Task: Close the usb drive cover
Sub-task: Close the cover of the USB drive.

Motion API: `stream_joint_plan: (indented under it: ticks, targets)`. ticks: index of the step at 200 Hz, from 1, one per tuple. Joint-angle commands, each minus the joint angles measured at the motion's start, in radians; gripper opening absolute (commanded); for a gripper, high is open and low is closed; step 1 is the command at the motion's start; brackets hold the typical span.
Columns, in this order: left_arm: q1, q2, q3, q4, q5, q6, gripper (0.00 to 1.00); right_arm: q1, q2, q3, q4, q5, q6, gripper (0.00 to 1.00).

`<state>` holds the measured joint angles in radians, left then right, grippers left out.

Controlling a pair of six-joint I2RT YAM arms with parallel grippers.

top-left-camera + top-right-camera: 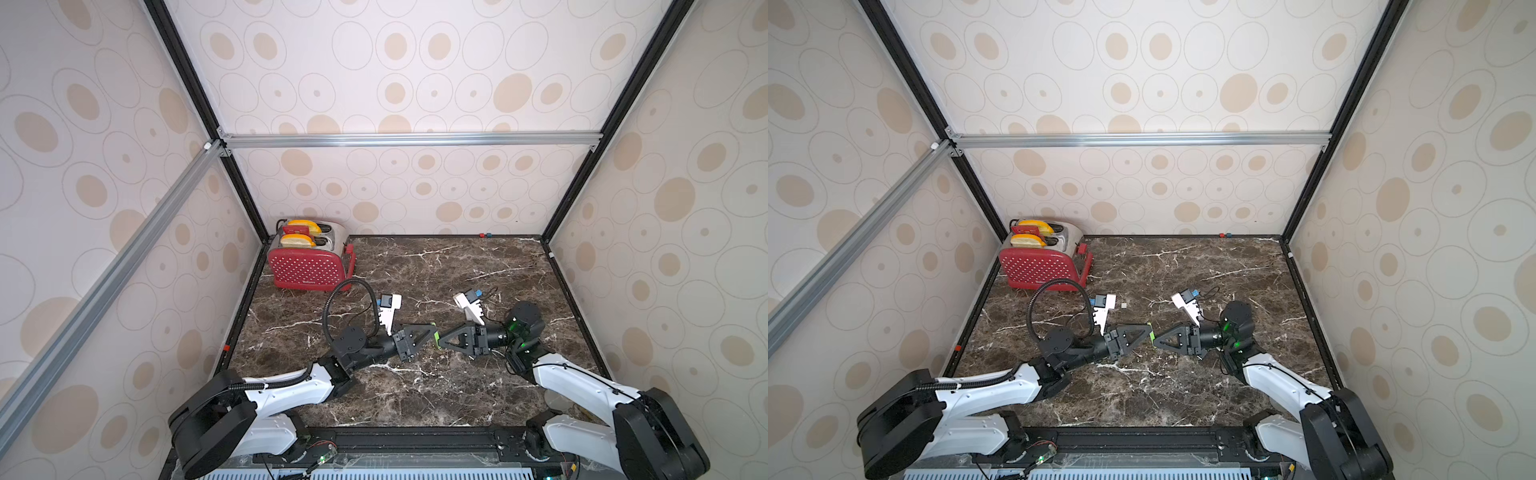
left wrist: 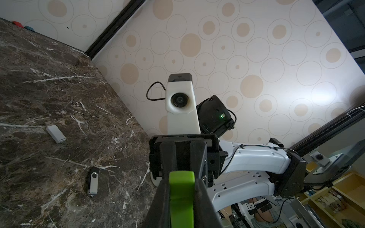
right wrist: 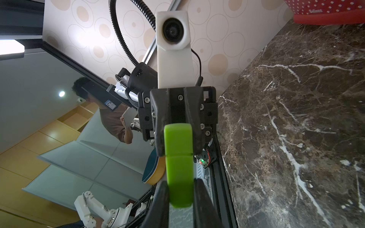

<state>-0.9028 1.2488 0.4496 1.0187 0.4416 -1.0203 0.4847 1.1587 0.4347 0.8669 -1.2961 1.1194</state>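
Observation:
A green usb drive [image 1: 435, 333] [image 1: 1152, 333] hangs above the middle of the marble table, gripped from both ends. My left gripper [image 2: 181, 209] is shut on one end and my right gripper [image 3: 179, 197] on the other, tips almost touching. In the right wrist view the usb drive [image 3: 178, 158] shows a thin seam across it where its two green pieces meet, with no metal plug showing. Which piece is the cover I cannot tell. The left wrist view shows the same green usb drive [image 2: 181, 187] between my black fingers.
On the table lie a white stick [image 2: 56, 134] with a bare plug and a black-and-silver swivel stick [image 2: 93, 183]. A red toaster [image 1: 307, 259] with bread stands at the far left corner. Patterned walls enclose three sides of the table.

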Motion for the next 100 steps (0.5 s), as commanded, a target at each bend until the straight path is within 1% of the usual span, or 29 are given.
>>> stream_joint_plan:
  ticks: [1, 5, 17, 30, 38, 45, 59, 84, 100]
  targets:
    - [-0.107, 0.001, -0.017, -0.162, 0.325, 0.007, 0.17, -0.032, -0.010, 0.076, 0.101, 0.273, 0.000, 0.00]
    - [-0.107, -0.005, -0.018, -0.172, 0.321, 0.012, 0.20, -0.032, -0.011, 0.076, 0.101, 0.273, 0.000, 0.00]
    - [-0.106, -0.015, -0.016, -0.185, 0.325, 0.018, 0.25, -0.031, -0.011, 0.078, 0.099, 0.274, 0.000, 0.00]
    - [-0.107, -0.024, -0.010, -0.202, 0.327, 0.023, 0.32, -0.031, -0.013, 0.079, 0.098, 0.274, 0.000, 0.00]
    - [-0.107, -0.027, -0.008, -0.208, 0.328, 0.022, 0.34, -0.032, -0.013, 0.081, 0.097, 0.273, 0.000, 0.00]
    - [-0.107, -0.030, -0.006, -0.214, 0.329, 0.025, 0.38, -0.031, -0.013, 0.081, 0.097, 0.271, 0.000, 0.00]
    - [-0.107, -0.035, 0.000, -0.233, 0.326, 0.032, 0.48, -0.031, -0.015, 0.082, 0.093, 0.271, -0.001, 0.00]
    - [-0.107, -0.050, 0.004, -0.253, 0.323, 0.046, 0.51, -0.031, -0.020, 0.079, 0.086, 0.271, -0.007, 0.00]
    - [-0.107, -0.088, 0.016, -0.317, 0.312, 0.075, 0.52, -0.031, -0.021, 0.080, 0.082, 0.270, -0.007, 0.00]
